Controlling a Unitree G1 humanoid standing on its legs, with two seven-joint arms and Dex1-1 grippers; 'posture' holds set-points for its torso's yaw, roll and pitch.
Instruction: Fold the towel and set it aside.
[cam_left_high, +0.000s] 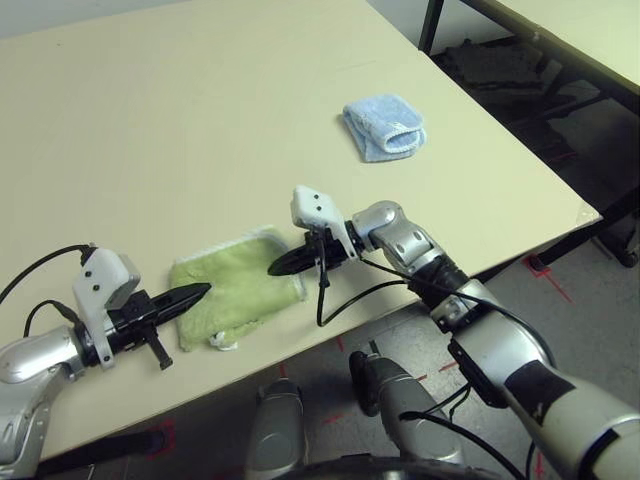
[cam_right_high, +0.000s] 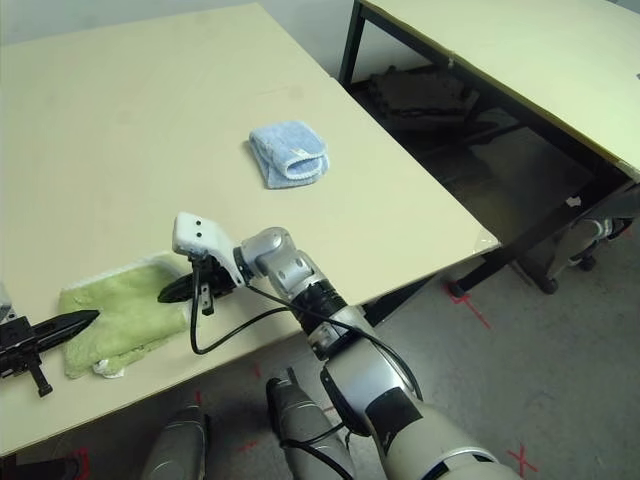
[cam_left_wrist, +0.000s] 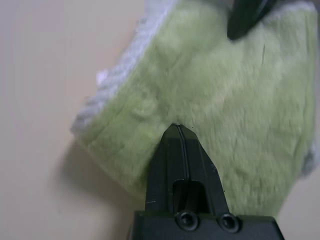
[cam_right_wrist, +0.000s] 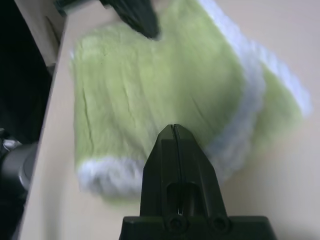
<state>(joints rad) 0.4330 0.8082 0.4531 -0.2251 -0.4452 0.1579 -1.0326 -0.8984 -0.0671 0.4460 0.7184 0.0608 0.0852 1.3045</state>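
Beige table (cam_left_high: 200, 120), folded light green towel (cam_left_high: 235, 285), white edging, seemingly ribbed

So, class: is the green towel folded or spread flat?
Folded: the towel lies as a small thick pad, a second white-edged layer showing beneath.

Table (cam_left_high: 150, 120): cream top, dark legs. Towel (cam_left_high: 235, 285): light green with white edging, folded, lay flat at the near edge, left of centre. Cloth (cam_left_high: 385, 128): light blue, folded, lay farther back toward the right side, well apart from the towel.
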